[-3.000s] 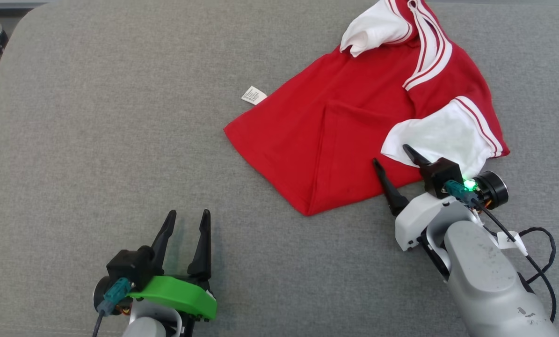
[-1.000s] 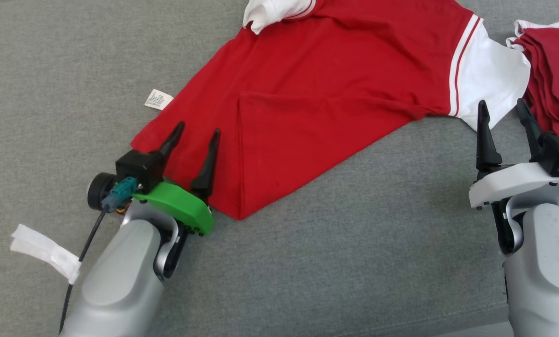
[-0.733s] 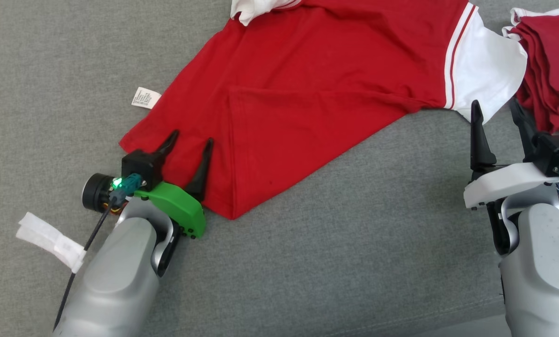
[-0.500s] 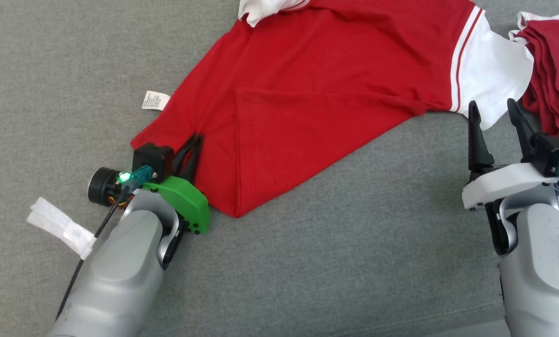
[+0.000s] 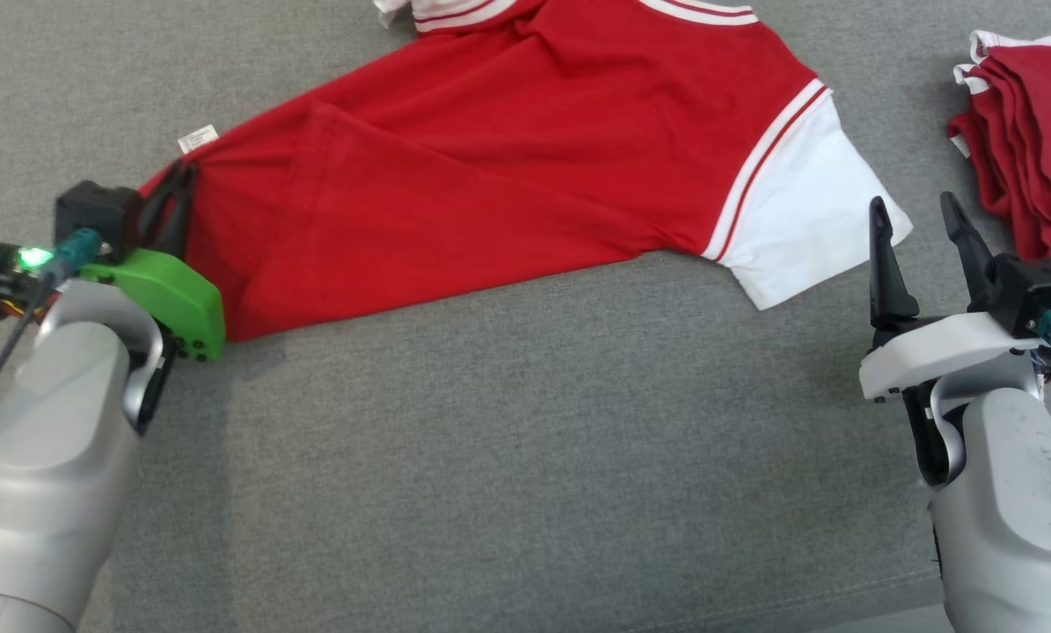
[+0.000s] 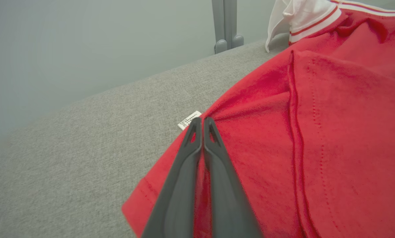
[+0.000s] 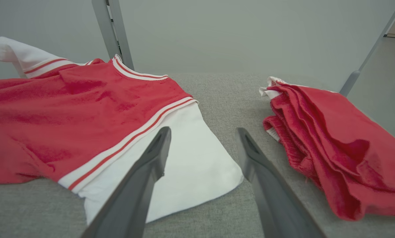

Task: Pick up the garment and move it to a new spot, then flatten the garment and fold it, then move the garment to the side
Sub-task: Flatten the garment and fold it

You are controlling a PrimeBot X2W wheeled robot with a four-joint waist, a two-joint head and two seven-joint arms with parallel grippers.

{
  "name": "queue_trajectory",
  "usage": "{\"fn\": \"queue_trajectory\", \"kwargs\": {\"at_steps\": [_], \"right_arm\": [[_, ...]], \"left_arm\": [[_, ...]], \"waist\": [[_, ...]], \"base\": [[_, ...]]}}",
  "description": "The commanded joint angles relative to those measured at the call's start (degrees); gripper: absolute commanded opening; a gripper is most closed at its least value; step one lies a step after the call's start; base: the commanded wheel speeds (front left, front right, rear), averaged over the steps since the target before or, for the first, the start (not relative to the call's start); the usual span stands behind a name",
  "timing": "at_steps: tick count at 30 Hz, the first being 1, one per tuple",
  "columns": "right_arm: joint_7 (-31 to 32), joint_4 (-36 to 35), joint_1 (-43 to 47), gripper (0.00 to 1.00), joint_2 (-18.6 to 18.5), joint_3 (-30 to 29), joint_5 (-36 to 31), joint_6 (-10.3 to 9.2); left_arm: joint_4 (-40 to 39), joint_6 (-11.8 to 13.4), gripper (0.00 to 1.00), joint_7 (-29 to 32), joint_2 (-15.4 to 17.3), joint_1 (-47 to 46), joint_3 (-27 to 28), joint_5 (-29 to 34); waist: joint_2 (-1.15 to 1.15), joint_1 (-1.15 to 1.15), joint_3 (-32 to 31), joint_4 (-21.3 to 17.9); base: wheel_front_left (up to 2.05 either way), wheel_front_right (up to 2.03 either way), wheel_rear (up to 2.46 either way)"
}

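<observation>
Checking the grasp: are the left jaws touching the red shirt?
Touching. Left wrist view: left gripper shut on the red shirt, cloth bunched at its tips.

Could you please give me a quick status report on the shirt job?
Left tool shut on red shirt, hem corner. Right tool open beside white sleeve. Red pile at right, clear of shirt.
</observation>
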Motion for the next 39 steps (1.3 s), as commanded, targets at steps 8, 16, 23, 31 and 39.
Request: {"fn": "queue_trajectory", "kwargs": {"at_steps": [8,16,23,31,39], "right_arm": [[-0.11,0.39,0.21,1.00,-0.15,1.13,0.91,-0.11],[-0.11,0.55,-0.06,1.00,-0.14,1.40,0.47,-0.11],[-0.11,0.83,-0.56,1.00,-0.15,2.29,0.93,-0.11],[-0.11,1.20,-1.53,1.00,-0.15,4.20,1.70,-0.11],[-0.11,1.29,-1.79,1.00,-0.15,5.26,2.42,-0.11]], "left_arm": [[-6.77,4.52,0.25,0.00,2.19,-0.05,6.04,1.45],[-8.89,4.31,1.00,0.00,-2.33,3.41,9.42,0.84],[-11.91,0.91,1.00,0.00,-6.45,2.39,9.39,2.20],[-5.14,-0.56,1.00,0.00,-8.09,-4.18,7.47,1.81],[1.84,-0.93,1.00,0.53,-8.12,-8.96,3.97,-1.69]], "waist": [[0.00,0.00,1.14,-0.44],[0.00,0.00,1.35,-0.18],[0.00,0.00,2.19,0.24],[0.00,0.00,3.51,-0.68],[0.00,0.00,4.49,-1.87]], "base": [[0.00,0.00,0.00],[0.00,0.00,0.00],[0.00,0.00,0.00],[0.00,0.00,0.00],[0.00,0.00,0.00]]}}
